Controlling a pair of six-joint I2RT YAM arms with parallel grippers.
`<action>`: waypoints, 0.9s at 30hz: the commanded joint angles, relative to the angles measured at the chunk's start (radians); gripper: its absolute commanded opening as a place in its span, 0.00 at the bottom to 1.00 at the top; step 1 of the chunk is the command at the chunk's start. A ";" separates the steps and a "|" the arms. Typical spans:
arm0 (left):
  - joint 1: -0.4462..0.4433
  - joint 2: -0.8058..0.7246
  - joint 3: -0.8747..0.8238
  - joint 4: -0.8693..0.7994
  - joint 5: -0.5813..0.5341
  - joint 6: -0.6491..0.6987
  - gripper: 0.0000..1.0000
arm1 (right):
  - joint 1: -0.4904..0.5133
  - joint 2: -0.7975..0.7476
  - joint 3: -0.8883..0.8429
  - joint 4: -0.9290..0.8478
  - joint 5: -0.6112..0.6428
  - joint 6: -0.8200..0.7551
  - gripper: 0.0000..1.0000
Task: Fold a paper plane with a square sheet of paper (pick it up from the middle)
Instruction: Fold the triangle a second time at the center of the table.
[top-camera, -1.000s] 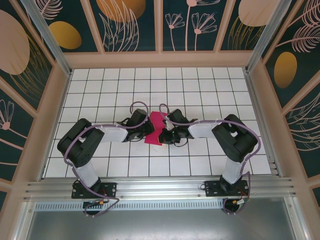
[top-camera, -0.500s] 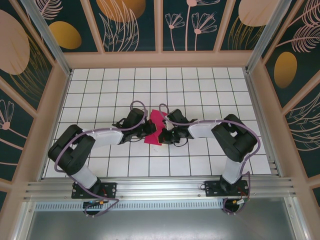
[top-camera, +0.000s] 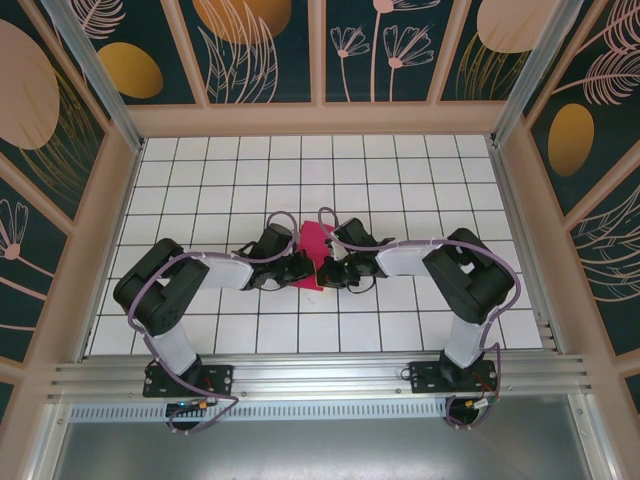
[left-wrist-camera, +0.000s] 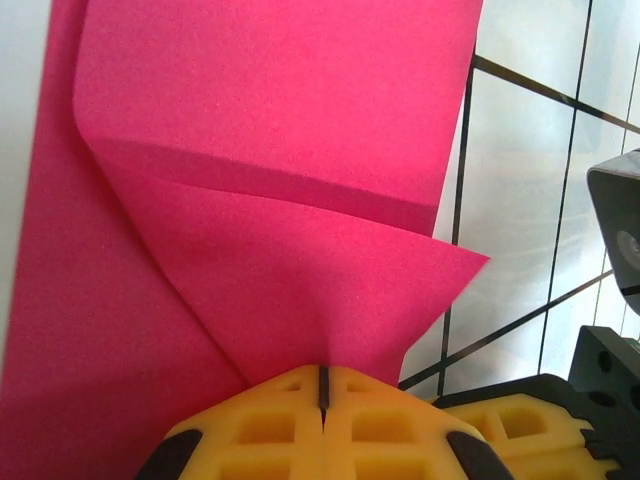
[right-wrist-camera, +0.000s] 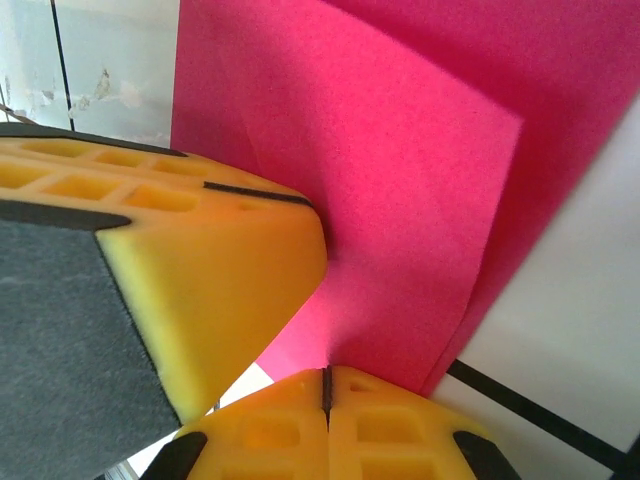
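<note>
The square sheet of paper (top-camera: 316, 244), magenta-red and folded into overlapping pointed flaps, sits at mid-table between both grippers. My left gripper (top-camera: 301, 268) is at its left lower edge. In the left wrist view the yellow jaws (left-wrist-camera: 323, 378) are shut, with a pointed flap of the paper (left-wrist-camera: 300, 270) pinched between them. My right gripper (top-camera: 331, 270) meets the sheet from the right. Its jaws (right-wrist-camera: 327, 378) are shut on the edge of the paper (right-wrist-camera: 400, 200). A yellow fingertip (right-wrist-camera: 210, 270) of the left gripper sits close beside it.
The white tiled floor (top-camera: 400, 180) stretches around the paper. Wooden walls (top-camera: 320, 118) with patterned panels enclose it on three sides. A metal rail (top-camera: 320, 375) carries both arm bases at the near edge. The right gripper's yellow and black body (left-wrist-camera: 530, 430) crowds the left wrist view's lower right.
The left gripper has slid toward the paper's lower left edge and shut on a flap. Its elbow dipped outward, then came back. The right arm stayed still, holding the sheet.
</note>
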 joint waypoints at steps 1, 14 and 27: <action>0.000 0.018 -0.023 -0.026 -0.120 -0.006 0.00 | 0.004 0.041 -0.020 -0.039 0.030 -0.003 0.00; 0.044 0.008 0.007 -0.083 -0.278 0.003 0.00 | 0.005 0.036 -0.025 -0.102 0.047 -0.050 0.00; 0.097 0.028 0.043 -0.082 -0.284 0.038 0.00 | 0.007 0.042 -0.026 -0.105 0.046 -0.049 0.00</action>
